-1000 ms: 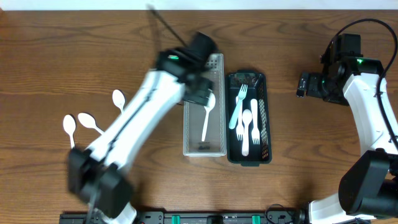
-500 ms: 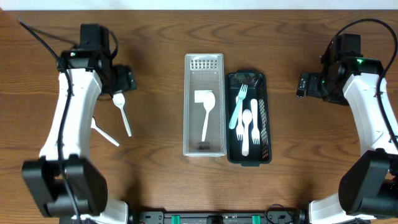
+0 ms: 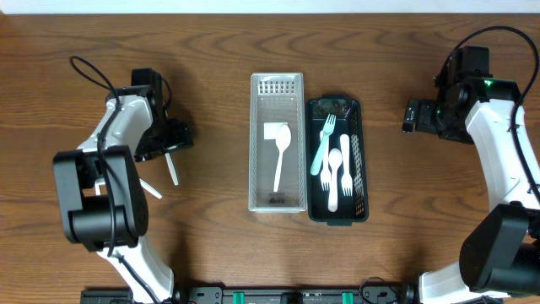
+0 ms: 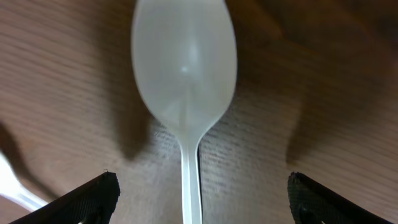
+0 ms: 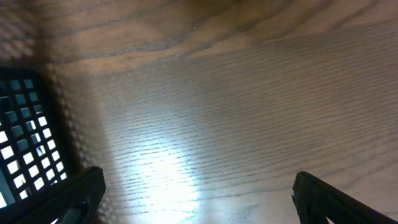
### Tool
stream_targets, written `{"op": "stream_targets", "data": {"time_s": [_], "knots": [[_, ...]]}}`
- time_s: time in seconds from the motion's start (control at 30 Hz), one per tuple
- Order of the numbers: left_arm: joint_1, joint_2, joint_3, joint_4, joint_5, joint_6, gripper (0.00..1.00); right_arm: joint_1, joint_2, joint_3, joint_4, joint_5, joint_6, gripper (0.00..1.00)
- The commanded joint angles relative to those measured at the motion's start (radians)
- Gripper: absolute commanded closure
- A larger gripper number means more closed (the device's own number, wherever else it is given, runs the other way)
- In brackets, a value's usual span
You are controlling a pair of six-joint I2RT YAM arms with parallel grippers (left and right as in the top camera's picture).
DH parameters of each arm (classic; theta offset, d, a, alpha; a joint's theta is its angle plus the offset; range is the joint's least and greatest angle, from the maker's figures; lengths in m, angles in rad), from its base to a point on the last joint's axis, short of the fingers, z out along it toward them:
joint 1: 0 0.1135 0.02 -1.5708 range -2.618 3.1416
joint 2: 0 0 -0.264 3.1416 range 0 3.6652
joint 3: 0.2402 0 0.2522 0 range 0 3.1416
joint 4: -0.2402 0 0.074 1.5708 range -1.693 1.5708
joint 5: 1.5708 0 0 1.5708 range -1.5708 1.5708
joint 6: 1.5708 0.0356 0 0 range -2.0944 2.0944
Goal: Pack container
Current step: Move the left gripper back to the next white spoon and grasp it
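- Pick-up step: the left tool (image 4: 200, 200) hangs released, straddling a white spoon (image 4: 184, 68) that lies on the desk (image 4: 323, 93), well left of the clear tray (image 3: 253, 169).
- Next, I judge: lower, clench on the handle, carry it trayward.
- The right tool (image 5: 199, 202) is released and empty.

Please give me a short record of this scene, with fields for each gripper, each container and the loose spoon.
left gripper: open, fingers either side of the loose spoon
loose spoon: white, lying on the table
clear tray: holds one white spoon
black basket: holds cutlery, white and pale blue
right gripper: open, over the table beside the black basket
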Motion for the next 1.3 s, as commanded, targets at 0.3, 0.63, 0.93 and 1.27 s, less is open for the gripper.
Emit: {"op": "stream_targets", "data": {"time_s": [0.3,0.63,0.93,1.27], "knots": [[0.003,0.065,0.001,0.012,0.012,0.018,0.45,-0.01,-0.005,-0.002,-0.002,0.0,-0.023,0.01],[0.003,0.065,0.001,-0.008,0.023,0.021,0.71,-0.01,-0.005,-0.002,-0.002,0.0,-0.022,0.01],[0.003,0.065,0.002,-0.029,0.023,0.022,0.87,-0.01,-0.005,-0.002,-0.003,0.0,-0.023,0.02],[-0.026,-0.014,0.035,-0.078,0.023,0.045,0.94,-0.009,-0.005,-0.002,-0.002,0.0,-0.022,0.02]]}}
